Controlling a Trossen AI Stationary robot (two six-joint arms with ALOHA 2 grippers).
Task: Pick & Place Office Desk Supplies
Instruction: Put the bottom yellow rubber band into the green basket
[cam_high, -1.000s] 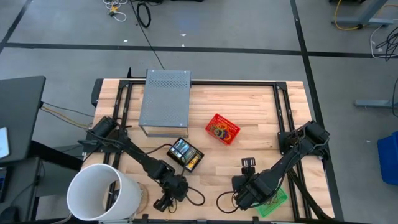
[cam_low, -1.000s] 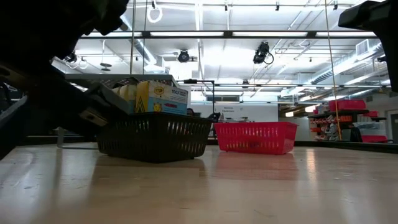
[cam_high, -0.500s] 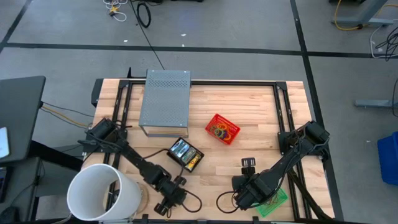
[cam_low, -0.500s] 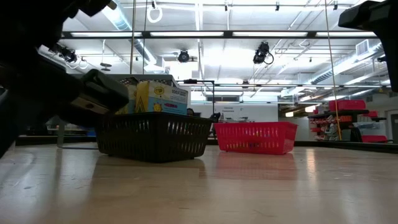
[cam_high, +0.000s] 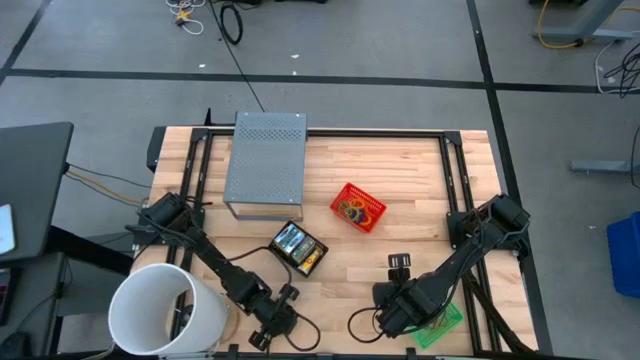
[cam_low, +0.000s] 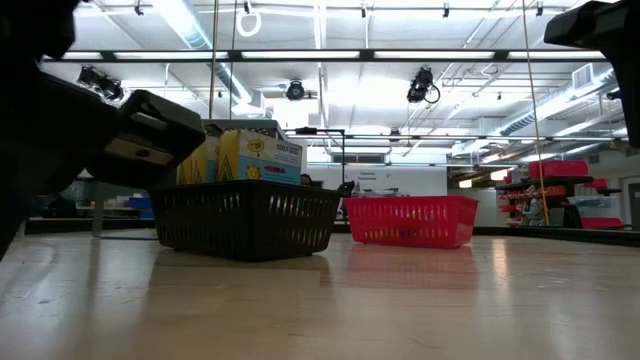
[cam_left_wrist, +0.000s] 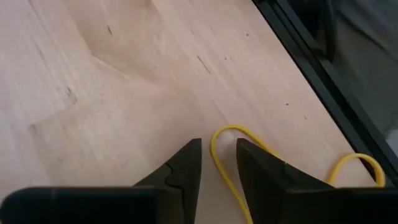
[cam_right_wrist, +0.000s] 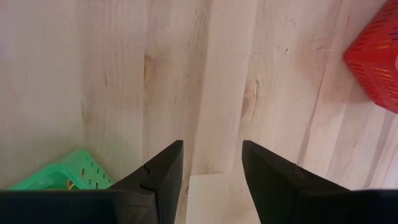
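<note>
A yellow rubber band (cam_left_wrist: 217, 155) lies flat on the wood near the table's front edge. My left gripper (cam_left_wrist: 219, 149) points down at it, open only a little, with one finger on either side of one strand; I cannot tell whether either finger touches it. Yellow-and-green crayon boxes (cam_low: 260, 158) stand in a black basket (cam_high: 298, 248). A red basket (cam_high: 358, 207) holds coloured rubber bands. My right gripper (cam_right_wrist: 211, 149) hangs open above bare wood beside a green basket (cam_right_wrist: 62, 177), with nothing between its fingers.
A large white bucket (cam_high: 160, 310) stands at the near left corner, close to my left arm. A grey metal box (cam_high: 265, 165) sits at the far left. The small black piece beside my right arm is part of its gripper. The black frame rail (cam_left_wrist: 311, 68) runs just past the band.
My left gripper has moved a little, and its wrist has turned. The baskets and my right arm have kept still.
</note>
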